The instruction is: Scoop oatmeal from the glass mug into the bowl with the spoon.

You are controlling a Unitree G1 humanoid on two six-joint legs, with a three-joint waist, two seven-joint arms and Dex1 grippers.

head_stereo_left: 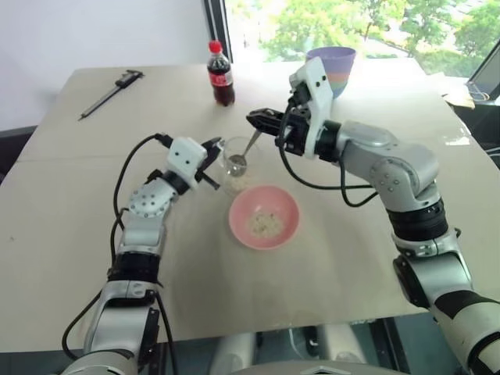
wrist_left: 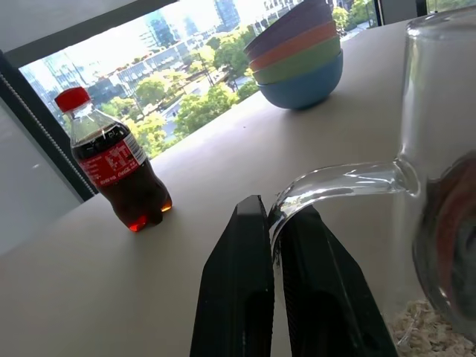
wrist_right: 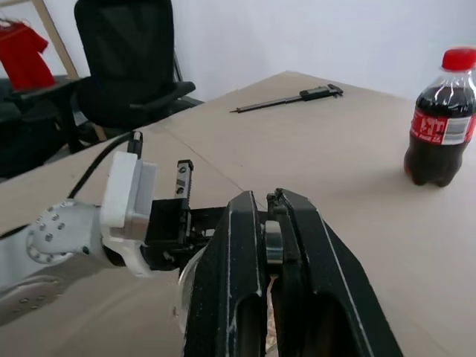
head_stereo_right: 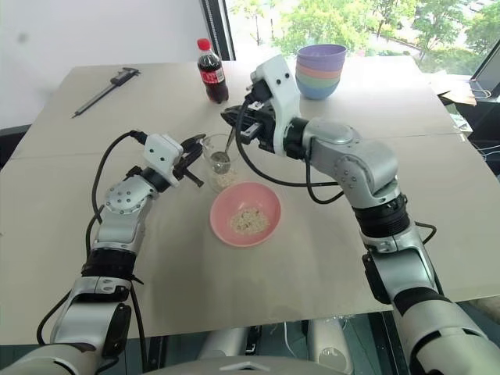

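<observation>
1. Your left gripper [head_stereo_left: 212, 160] is pinched tight on the handle of the glass mug [head_stereo_left: 236, 165], which stands on the table [head_stereo_left: 70, 234] at about 11 o'clock from the bowl [head_stereo_left: 264, 216], nearly touching it

2. Your right gripper [head_stereo_left: 264, 120] is clamped on the handle of the spoon [head_stereo_left: 244, 151], its oval end down inside the mug over the oatmeal [head_stereo_left: 241, 183]

3. Some oatmeal [head_stereo_left: 266, 224] already lies in the pink bowl

4. Risk: levering the spoon against the glass wall could tip the mug or twist its handle out of your left grip, spilling flakes at 12 o'clock of the bowl

5. Lift too fast and the loose flakes may drop between mug and bowl
</observation>
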